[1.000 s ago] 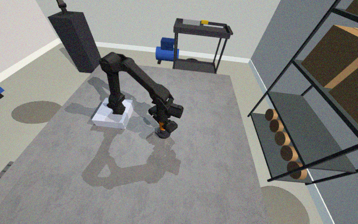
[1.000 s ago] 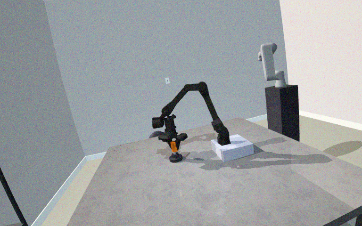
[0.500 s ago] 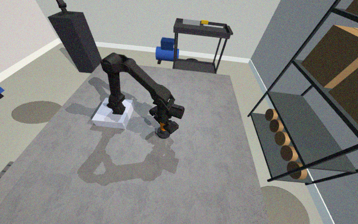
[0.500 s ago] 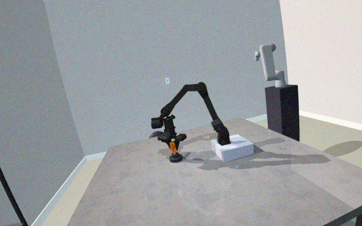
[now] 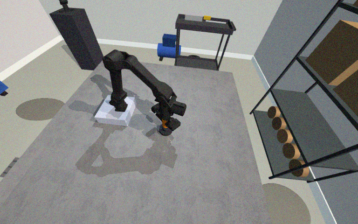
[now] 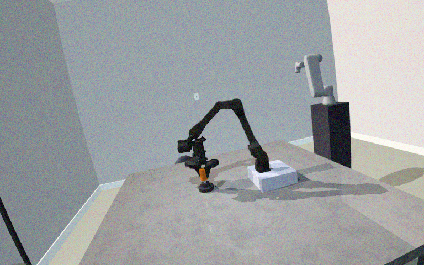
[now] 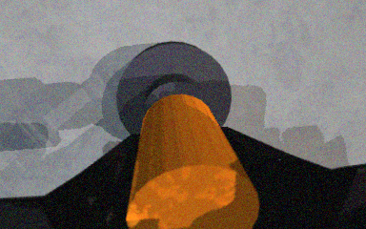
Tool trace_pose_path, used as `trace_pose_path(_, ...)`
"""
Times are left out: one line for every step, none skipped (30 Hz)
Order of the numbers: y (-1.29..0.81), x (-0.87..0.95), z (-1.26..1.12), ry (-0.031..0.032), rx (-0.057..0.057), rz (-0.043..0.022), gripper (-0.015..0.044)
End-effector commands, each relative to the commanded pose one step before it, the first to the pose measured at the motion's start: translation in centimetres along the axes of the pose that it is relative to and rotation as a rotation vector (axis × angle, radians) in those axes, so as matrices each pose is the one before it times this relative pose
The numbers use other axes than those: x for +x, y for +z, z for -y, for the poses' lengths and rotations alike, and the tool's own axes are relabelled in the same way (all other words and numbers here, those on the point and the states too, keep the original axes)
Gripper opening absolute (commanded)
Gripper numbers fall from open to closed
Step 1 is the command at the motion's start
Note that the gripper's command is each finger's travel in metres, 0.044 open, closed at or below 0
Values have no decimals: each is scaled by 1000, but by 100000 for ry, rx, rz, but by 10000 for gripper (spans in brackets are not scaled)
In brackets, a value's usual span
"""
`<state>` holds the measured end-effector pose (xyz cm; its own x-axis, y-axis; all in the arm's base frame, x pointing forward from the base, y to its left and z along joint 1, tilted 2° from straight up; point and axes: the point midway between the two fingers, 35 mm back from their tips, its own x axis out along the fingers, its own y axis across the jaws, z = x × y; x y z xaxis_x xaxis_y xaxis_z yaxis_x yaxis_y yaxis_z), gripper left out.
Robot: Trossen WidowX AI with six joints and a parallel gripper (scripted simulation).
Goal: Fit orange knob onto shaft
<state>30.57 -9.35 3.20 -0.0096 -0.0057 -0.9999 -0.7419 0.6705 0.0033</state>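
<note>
My gripper [image 5: 165, 122] [image 6: 202, 170] is shut on the orange knob [image 5: 164, 123] [image 6: 202, 174] [image 7: 191, 162] and holds it upright right over the dark round pedestal [image 5: 165, 130] [image 6: 206, 187] [image 7: 138, 91]. In the wrist view the knob's lower end covers the middle of the pedestal, so the silver shaft is hidden. A small gap shows between the knob and the pedestal base in the exterior view. I cannot tell whether the shaft is inside the knob's hole.
The arm's white base block [image 5: 116, 112] [image 6: 271, 178] stands close by on the grey table. A dark pillar [image 5: 76, 37] [image 6: 331, 131], a cart [image 5: 203, 39] and a shelf rack [image 5: 303, 105] stand off the table.
</note>
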Motion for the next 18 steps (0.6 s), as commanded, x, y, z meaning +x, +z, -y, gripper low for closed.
trace_pose_path(-99,-378,-153,-269,-370,-185,0)
trace_pose_path(-4,-3,-9,1,-883,0,0)
trace_pose_path(-6,-4,-16,2,-1672,-1,0)
trace_pose_path(-9,-3,-23,3,-2829,-1,0)
trace_pose_path(-12,0,-32,4,-3225,-1,0)
trace_pose_path(-15,6,-44,5,-3864,-2,0)
trace_pose_path(-17,20,-53,6,-4355,-2,0)
trace_pose_path(-10,35,-33,4,-3074,-1,0)
trace_pose_path(1,38,13,-1,-1042,0,0)
trace_pose_path(1,23,8,-1,0,0,0)
trace_pose_path(-2,18,-9,1,0,0,0)
trace_pose_path(0,17,3,0,0,0,0)
trace_pose_path(2,20,10,-1,0,0,0)
trace_pose_path(3,24,16,-1,0,0,0)
trace_pose_path(4,27,20,-2,0,0,0)
trace_pose_path(5,28,24,-2,0,0,0)
trace_pose_path(8,24,37,-3,0,1,0)
trace_pose_path(10,28,47,-4,0,1,0)
